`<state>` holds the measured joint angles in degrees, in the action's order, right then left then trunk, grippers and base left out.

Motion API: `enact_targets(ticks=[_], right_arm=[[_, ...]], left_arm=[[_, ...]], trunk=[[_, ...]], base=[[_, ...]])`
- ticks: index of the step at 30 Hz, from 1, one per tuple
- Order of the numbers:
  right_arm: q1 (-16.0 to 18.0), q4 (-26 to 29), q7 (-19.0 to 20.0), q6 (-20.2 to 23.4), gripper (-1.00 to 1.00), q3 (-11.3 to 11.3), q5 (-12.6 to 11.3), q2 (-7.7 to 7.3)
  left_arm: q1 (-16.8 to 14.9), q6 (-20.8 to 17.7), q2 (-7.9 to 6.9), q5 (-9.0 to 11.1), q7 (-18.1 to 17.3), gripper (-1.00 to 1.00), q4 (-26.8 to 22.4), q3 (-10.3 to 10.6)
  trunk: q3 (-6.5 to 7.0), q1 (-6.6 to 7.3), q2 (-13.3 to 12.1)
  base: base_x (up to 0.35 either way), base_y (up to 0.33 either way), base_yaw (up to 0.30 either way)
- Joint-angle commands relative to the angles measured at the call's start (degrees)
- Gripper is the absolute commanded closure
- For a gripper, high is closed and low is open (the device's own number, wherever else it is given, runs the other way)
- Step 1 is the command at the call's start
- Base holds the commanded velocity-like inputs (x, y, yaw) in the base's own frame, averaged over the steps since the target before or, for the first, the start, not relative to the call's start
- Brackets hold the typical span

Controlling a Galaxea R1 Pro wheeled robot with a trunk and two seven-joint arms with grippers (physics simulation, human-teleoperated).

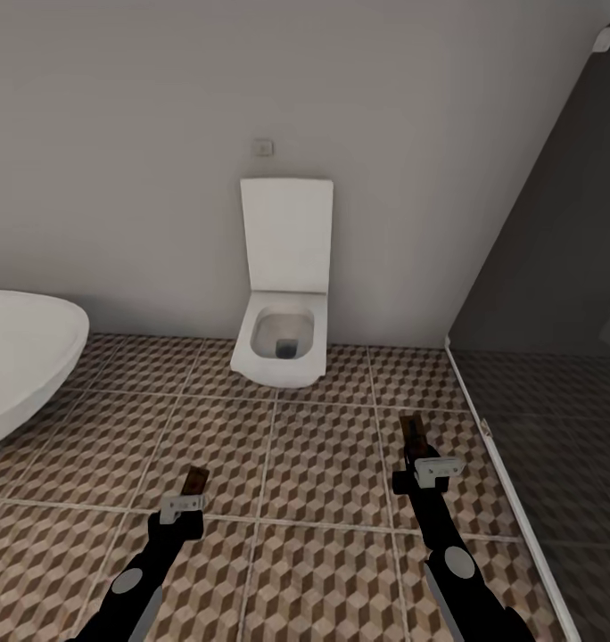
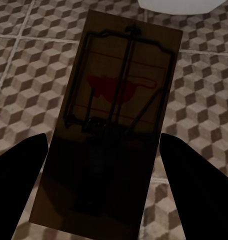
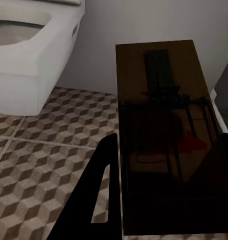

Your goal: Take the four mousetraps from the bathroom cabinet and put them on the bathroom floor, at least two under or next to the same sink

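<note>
One mousetrap (image 1: 195, 481) is clamped in the left gripper (image 1: 182, 506), lower left; a second mousetrap (image 1: 414, 440) in the right gripper (image 1: 427, 471), lower right, both above the bathroom floor (image 1: 323, 464). Toilet (image 1: 278, 343) at centre. Risk judged: traps set down here would lie away from any sink.

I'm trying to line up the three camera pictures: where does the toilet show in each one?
Head view: the toilet stands against the back wall, centre, lid up.
Left wrist view: a white edge beyond the held mousetrap; it may be the toilet, I cannot tell for sure.
Right wrist view: the toilet bowl sits beside the held mousetrap.
Shared landmark: the cube-patterned bathroom floor.
</note>
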<state>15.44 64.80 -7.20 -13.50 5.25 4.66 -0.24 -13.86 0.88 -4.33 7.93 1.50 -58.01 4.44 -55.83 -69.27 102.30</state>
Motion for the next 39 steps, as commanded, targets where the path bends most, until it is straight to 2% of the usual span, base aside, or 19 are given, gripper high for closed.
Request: enact_targets(ticks=[1, 39], right_arm=[[0.0, 0.0, -0.4, 0.0, 1.00, 0.1, 0.4, -0.03], [0.0, -0.8, -0.4, 0.0, 1.00, 0.2, 0.4, 0.03]], left_arm=[[0.0, 0.1, -0.07, 0.6, 0.2, 1.00, 0.0, 0.2], [0.0, 0.1, -0.07, 0.6, 0.1, 1.00, 0.4, 0.6]], trunk=[[-0.22, -0.22, 0.4], [-7.04, -8.57, 15.7]], base=[[0.000, 0.000, 0.000], [0.000, 0.000, 0.000]])
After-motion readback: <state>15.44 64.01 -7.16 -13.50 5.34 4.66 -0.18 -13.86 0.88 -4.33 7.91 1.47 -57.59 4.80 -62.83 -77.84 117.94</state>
